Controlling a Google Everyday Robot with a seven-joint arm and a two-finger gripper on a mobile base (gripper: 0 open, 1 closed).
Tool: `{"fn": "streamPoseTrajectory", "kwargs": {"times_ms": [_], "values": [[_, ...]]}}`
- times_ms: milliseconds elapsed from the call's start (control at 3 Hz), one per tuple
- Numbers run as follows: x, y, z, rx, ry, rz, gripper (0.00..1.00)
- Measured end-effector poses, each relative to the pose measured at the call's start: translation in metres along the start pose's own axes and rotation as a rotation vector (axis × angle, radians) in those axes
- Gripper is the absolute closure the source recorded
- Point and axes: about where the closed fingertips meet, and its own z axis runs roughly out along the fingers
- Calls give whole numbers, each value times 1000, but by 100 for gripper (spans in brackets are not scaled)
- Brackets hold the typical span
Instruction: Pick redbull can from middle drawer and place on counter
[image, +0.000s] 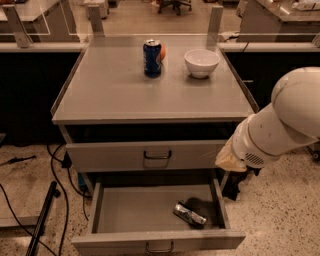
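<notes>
Item: redbull can. Lies on its side inside the open middle drawer, toward the drawer's right front; not grasped.
Gripper: just outside the drawer's right wall (spread or closed: cannot tell).
Counter: above the drawer, no redbull can on it.
Status: drawer open; reach, grasp, lift and placement outstanding.

redbull can silver-blue | counter light grey | bowl white | claw hidden behind white arm
</notes>
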Motion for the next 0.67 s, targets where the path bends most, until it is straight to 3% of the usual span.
{"fn": "streamPoseTrajectory", "kwargs": {"times_ms": [333,667], "values": [[0,0,0,0,0,0,100],[18,25,49,-20,23,10,100]]}}
